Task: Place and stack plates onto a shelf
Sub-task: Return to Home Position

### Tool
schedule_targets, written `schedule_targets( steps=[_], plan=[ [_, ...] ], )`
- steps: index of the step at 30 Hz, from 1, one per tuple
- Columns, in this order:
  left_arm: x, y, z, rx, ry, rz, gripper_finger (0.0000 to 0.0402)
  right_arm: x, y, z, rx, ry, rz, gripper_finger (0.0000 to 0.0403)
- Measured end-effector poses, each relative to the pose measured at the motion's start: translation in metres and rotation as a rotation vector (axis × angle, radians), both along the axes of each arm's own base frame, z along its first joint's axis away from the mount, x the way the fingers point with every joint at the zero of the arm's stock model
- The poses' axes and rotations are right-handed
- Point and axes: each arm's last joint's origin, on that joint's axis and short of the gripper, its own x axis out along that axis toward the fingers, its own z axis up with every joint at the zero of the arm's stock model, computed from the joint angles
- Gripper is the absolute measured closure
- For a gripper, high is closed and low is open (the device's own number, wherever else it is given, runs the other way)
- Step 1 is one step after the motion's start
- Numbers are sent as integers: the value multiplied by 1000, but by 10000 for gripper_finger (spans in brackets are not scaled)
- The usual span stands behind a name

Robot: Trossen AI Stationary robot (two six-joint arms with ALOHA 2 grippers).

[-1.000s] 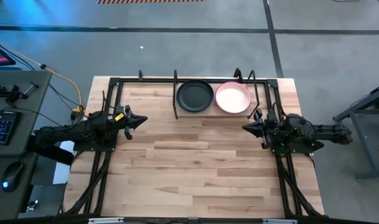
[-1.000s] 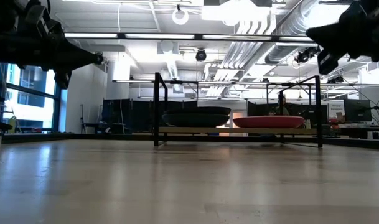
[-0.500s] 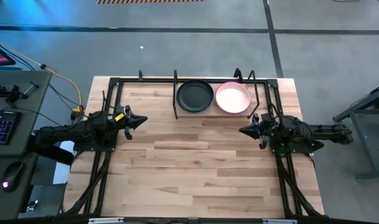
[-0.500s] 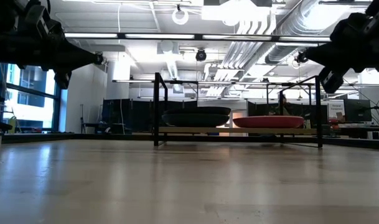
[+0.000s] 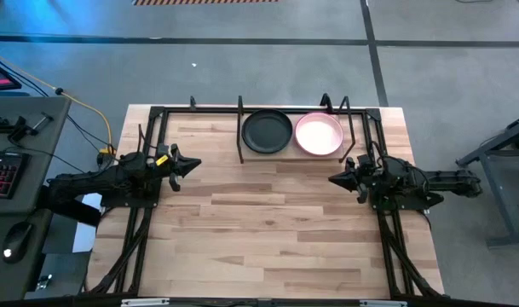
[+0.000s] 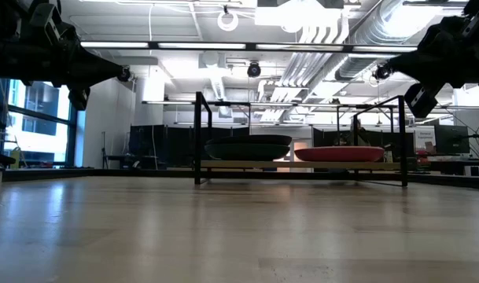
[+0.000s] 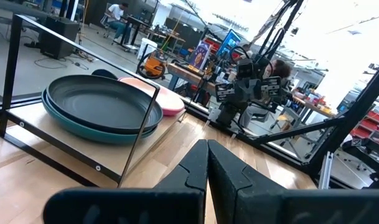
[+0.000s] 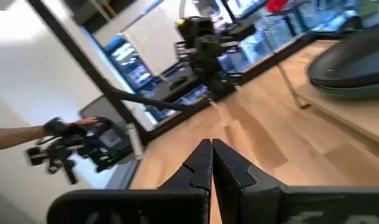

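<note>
The shelf (image 7: 58, 142) stands at the table's far edge, its board (image 6: 302, 165) raised a little above the tabletop. On it a black plate (image 5: 267, 131) lies on a dark teal plate (image 7: 83, 127). Beside it on the right a cream-pink plate (image 5: 319, 134) lies on a magenta one (image 6: 339, 154). The sage green plate is not visible. My left gripper (image 5: 197, 165) hovers shut and empty over the table's left part, near side of the shelf. My right gripper (image 5: 331, 179) hovers shut and empty over the right part, near the pink plate's stack.
Black arm frames run along the table's left and right edges (image 5: 140, 230). Thin black upright rods (image 5: 241, 136) rise around the shelf. The wide butcher-block top (image 5: 259, 230) stretches between the two arms on the near side. A desk with a keyboard (image 5: 3, 170) stands left of the table.
My right gripper has dropped a little and turned slightly, still shut. The left arm and the plates have stayed where they were.
</note>
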Motion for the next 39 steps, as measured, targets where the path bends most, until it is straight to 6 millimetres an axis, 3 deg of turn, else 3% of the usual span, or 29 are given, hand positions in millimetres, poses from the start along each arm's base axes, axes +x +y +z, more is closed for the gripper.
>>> schedule_targets(
  steps=[14,33,39],
  plan=[
    [0,-1,0,0,0,-8,402,0,2,0,0,4,21,402],
    [1,-19,0,1,1,-197,401,0,2,0,0,5,21,402],
    [1,-15,0,190,36,-158,401,0,2,0,0,5,21,402]
  ],
)
